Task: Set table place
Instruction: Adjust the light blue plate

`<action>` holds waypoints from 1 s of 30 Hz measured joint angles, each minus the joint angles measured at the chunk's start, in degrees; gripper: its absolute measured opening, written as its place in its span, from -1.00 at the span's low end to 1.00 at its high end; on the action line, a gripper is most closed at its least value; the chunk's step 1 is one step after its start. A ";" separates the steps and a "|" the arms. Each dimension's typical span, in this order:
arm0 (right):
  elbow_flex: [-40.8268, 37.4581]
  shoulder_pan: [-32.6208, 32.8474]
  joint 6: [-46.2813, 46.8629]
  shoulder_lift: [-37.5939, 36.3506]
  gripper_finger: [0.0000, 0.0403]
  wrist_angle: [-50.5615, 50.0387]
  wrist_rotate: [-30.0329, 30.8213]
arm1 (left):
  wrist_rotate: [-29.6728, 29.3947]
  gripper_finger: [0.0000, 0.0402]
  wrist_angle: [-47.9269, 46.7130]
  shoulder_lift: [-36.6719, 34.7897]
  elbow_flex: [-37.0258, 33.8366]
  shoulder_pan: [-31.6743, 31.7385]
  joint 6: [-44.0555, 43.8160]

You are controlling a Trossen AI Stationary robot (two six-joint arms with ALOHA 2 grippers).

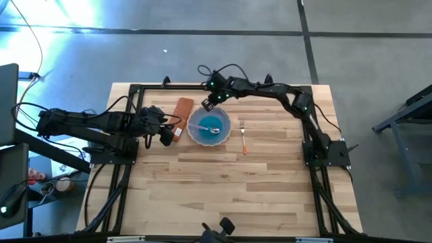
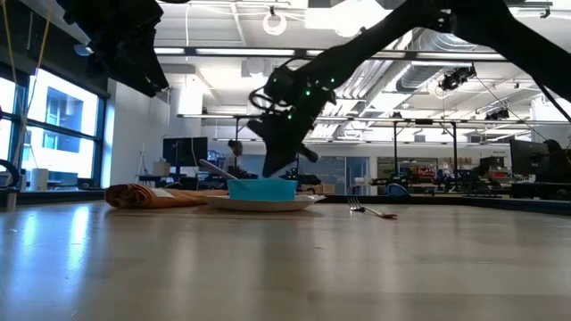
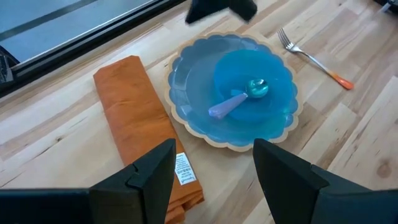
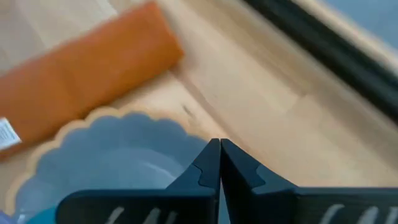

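Note:
A blue bowl [image 1: 209, 128] stands on a scalloped blue plate [image 1: 192, 135] at the table's far middle. A spoon [image 3: 239, 99] with a lilac handle lies in the bowl. A folded orange napkin [image 1: 182, 113] lies flat left of the plate, and a fork [image 1: 243, 138] with an orange handle lies right of it. My left gripper [image 3: 214, 168] is open and empty, above the napkin's near end [image 3: 180, 180]. My right gripper [image 4: 219, 162] is shut and empty, above the plate's far rim [image 4: 112, 124]; it also shows in the low view [image 2: 277, 165] above the bowl [image 2: 261, 189].
The black rail [image 4: 323, 56] edges the table's far side just behind the plate and napkin. Bare light wood [image 1: 229, 189] spreads across the table's near half. Both arm bases [image 1: 327, 152] stand at the table's left and right sides.

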 joint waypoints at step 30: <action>5.71 10.52 0.85 -23.30 -1.00 -21.42 5.23 | 30.25 -0.91 13.36 17.46 1.93 30.79 20.23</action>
